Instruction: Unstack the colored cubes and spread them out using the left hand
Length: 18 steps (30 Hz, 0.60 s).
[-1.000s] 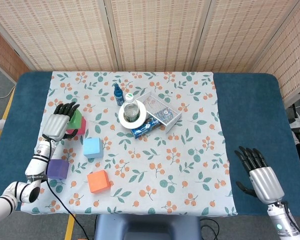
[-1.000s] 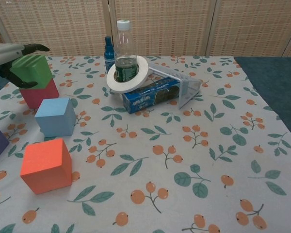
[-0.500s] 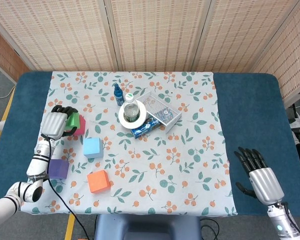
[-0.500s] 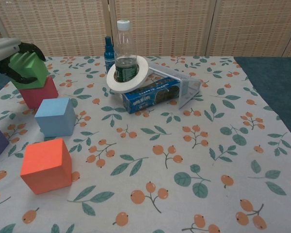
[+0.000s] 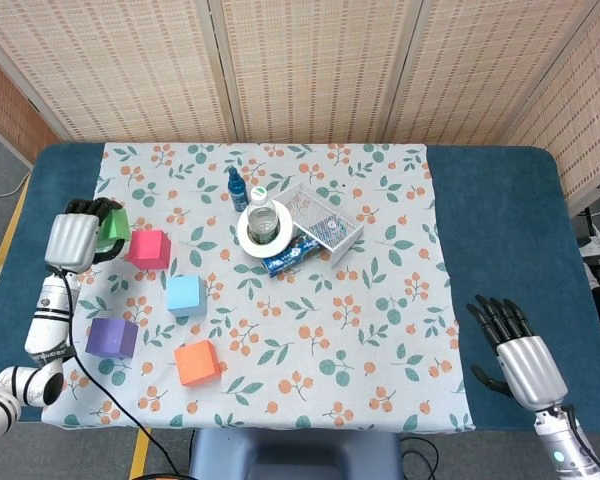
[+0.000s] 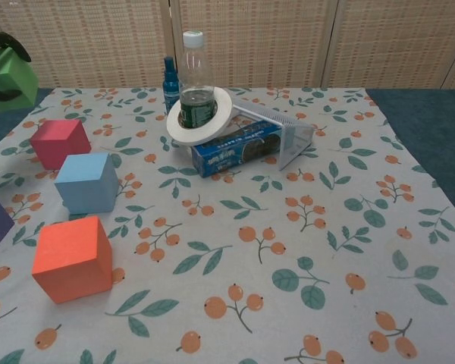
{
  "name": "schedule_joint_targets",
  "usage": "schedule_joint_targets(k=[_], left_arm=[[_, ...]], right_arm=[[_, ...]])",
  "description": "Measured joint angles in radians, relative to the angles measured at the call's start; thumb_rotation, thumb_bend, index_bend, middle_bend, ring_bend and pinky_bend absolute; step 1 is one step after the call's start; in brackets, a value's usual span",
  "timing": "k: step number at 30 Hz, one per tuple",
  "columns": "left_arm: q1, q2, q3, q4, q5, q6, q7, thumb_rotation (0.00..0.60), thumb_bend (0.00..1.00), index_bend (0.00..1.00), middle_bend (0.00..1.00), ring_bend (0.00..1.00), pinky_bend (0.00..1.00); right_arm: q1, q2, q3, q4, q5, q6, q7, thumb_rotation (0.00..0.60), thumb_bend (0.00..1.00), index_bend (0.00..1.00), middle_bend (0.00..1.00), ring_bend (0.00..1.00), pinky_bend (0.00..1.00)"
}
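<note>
Lifted clear of the red cube (image 5: pixel 148 248) it was sitting on a second ago, the green cube (image 5: pixel 115 226) is now riding in the left hand (image 5: pixel 75 238), which is carrying it out to the left edge of the flowered cloth (image 5: pixel 380 300), near where the blue table (image 5: pixel 500 220) begins. In the chest view the green cube (image 6: pixel 5 74) is hanging above the surface at the far left, with dark fingers (image 6: pixel 7 45) wrapping over its top and side, so the hand is clenching it and nothing is resting underneath. The red cube is sitting alone on the cloth now, with the light blue cube (image 5: pixel 186 294) just below it, the purple cube (image 5: pixel 112 337) further left and down, and the orange cube (image 5: pixel 195 362) nearest the robot; all four are lying apart from one another. The right hand (image 5: pixel 515 355) is hovering over the far right of the table with its fingers spread, holding nothing. Judging by their matte faces and slightly rounded edges, these cubes are probably light foam or soft plastic, so they are likely lifting easily and giving a little under pressure rather than slipping. Squeezing across two opposite flat faces, as the hand seems to be doing, looks like the safest hold. A bottle (image 5: pixel 261 214) with a white ring (image 5: pixel 242 236) round it, a small blue bottle (image 5: pixel 237 189), a blue box (image 5: pixel 285 259) and a wire tray (image 5: pixel 325 222) are standing in the middle, well apart from the cubes.
</note>
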Motion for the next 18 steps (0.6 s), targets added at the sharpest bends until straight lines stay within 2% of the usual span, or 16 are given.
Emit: schedule_joint_targets(k=[5, 12, 15, 18], left_arm=[[0.026, 0.001, 0.01, 0.049, -0.032, -0.037, -0.012, 0.6, 0.7, 0.52, 0.61, 0.56, 0.2], [0.079, -0.057, 0.071, 0.206, -0.049, -0.131, -0.056, 0.6, 0.65, 0.51, 0.58, 0.54, 0.14], [0.09, -0.076, 0.085, 0.225, -0.042, -0.147, -0.088, 0.6, 0.58, 0.45, 0.54, 0.53, 0.14], [0.095, -0.074, 0.093, 0.208, -0.033, -0.17, -0.143, 0.6, 0.52, 0.34, 0.46, 0.45, 0.14]], right_arm=[[0.0, 0.001, -0.006, -0.004, -0.013, 0.002, 0.006, 0.6, 0.13, 0.0, 0.0, 0.0, 0.0], [0.002, -0.003, -0.016, -0.005, -0.023, -0.005, 0.015, 0.6, 0.13, 0.0, 0.0, 0.0, 0.0], [0.002, -0.002, -0.016, -0.006, -0.023, -0.004, 0.02, 0.6, 0.13, 0.0, 0.0, 0.0, 0.0], [0.003, -0.002, -0.017, -0.005, -0.022, -0.007, 0.023, 0.6, 0.13, 0.0, 0.0, 0.0, 0.0]])
